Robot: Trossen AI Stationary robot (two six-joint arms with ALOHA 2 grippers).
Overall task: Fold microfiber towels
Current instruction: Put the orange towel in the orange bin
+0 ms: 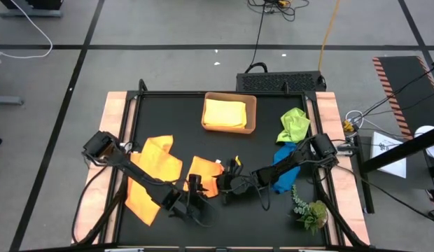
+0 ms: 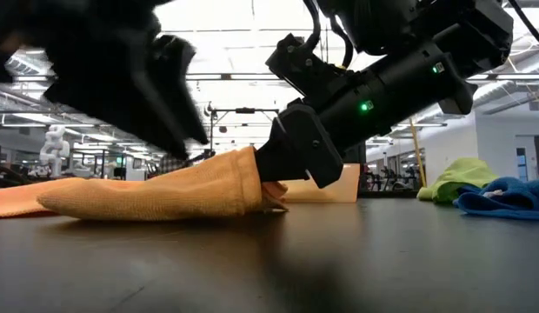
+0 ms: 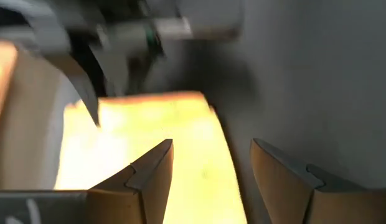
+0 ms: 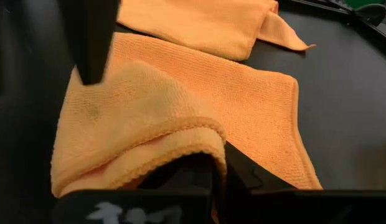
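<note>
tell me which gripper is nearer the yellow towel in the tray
Right, narrowly. The right gripper is shut on the small orange towel, below the yellow towel in the tray. The left gripper, open, sits lower still, nearer the table's front edge.

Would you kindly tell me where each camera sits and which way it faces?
High view: overhead, looking straight down at the table; both arms show.
Low view: at tabletop height, looking level across; the right gripper pinches the orange towel.
Left wrist view: looks past its own open fingers at orange cloth.
Right wrist view: its fingers are shut on the towel's folded edge.
All four views share that orange towel.
</note>
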